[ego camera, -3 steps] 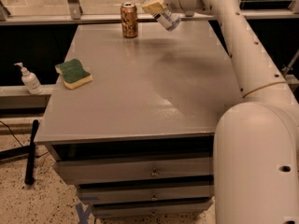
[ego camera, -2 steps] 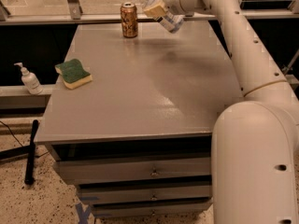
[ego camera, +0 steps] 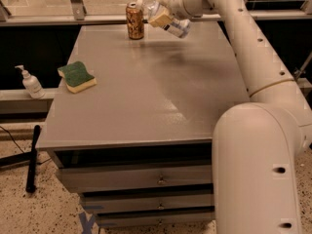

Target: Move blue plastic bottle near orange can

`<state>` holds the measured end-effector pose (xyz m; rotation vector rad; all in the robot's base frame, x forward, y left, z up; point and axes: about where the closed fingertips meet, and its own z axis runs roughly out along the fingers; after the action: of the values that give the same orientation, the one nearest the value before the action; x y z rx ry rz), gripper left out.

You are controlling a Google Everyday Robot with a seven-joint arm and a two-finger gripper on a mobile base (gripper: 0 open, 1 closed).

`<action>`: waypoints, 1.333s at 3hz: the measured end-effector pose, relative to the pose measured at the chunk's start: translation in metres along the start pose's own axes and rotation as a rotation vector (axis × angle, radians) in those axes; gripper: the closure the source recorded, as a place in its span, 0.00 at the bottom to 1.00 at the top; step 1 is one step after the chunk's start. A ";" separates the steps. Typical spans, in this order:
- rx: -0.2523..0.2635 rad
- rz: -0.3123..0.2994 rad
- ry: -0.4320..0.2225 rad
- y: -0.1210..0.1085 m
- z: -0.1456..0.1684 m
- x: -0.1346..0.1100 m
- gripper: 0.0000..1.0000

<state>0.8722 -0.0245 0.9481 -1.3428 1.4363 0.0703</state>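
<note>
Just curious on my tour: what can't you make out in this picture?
Camera view:
- Label of the blue plastic bottle: covered by the gripper holding it aloft right of the orange can.
- Can's print: too small to read.
- The robot's lower body: cut off by the bottom edge.
- Contents of the drawers: behind closed fronts.

One can [ego camera: 135,20] stands at the far end of the one table [ego camera: 146,106]. One bottle [ego camera: 178,28] is up in the air just beside it, tilted and clamped in the one gripper [ego camera: 163,17], which hangs over the far edge of the table at the end of the single arm [ego camera: 243,38]. One sponge [ego camera: 76,76] lies near the table's left edge. One dispenser [ego camera: 30,82] stands on the ledge off to the left. Under the tabletop I count three drawers [ego camera: 131,177], stacked. One black bar [ego camera: 32,157] lies on the floor.
</note>
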 end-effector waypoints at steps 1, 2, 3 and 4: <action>-0.095 -0.116 0.040 0.023 0.004 0.002 1.00; -0.173 -0.205 0.065 0.043 0.011 0.003 1.00; -0.233 -0.268 0.070 0.058 0.025 0.000 1.00; -0.271 -0.305 0.068 0.067 0.039 -0.003 1.00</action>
<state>0.8478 0.0268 0.8953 -1.7899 1.2941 0.0196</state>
